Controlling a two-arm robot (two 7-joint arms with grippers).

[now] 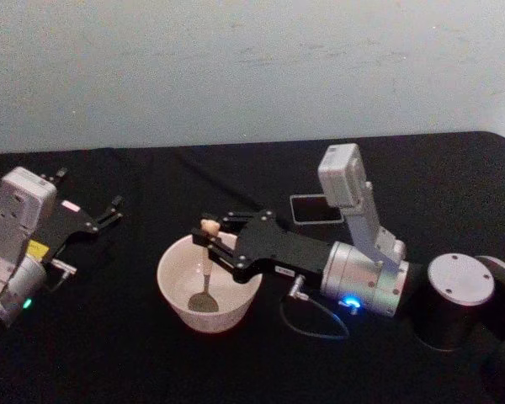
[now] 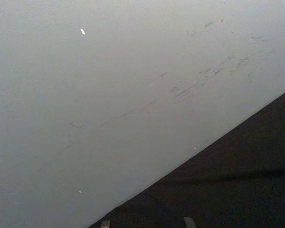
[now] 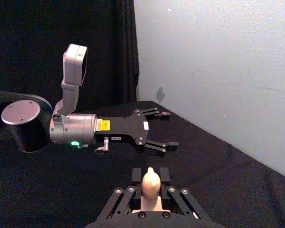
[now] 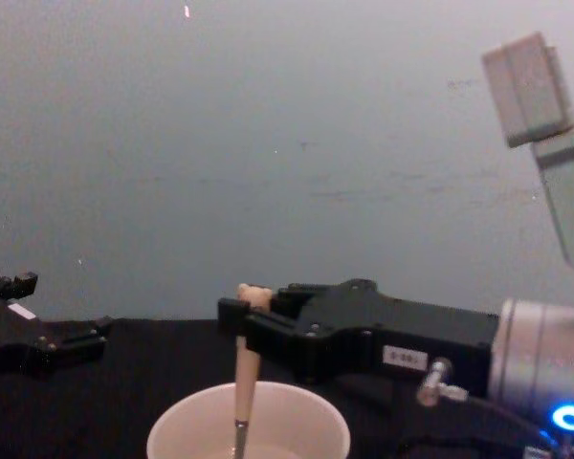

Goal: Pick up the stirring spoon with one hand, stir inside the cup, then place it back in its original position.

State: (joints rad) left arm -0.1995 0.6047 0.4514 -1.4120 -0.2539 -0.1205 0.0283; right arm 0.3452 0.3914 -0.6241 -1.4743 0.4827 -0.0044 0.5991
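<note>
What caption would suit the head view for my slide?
Right gripper holds the spoon upright in the cup, while the open left gripper sits aside.

You have bare black table (image 1: pixel 109 337) to pass over between the left gripper (image 1: pixel 111 210), parked open-fingered at the left, and the cup (image 1: pixel 227 316), but the right gripper (image 1: pixel 207 240), clamped on the stirring spoon (image 1: pixel 205 271), spans the cup's mouth, and its arm lies before the dark holder (image 1: pixel 317 209).

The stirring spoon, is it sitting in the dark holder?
No, the stirring spoon stands inside the cup, gripped near its top by the right gripper.
</note>
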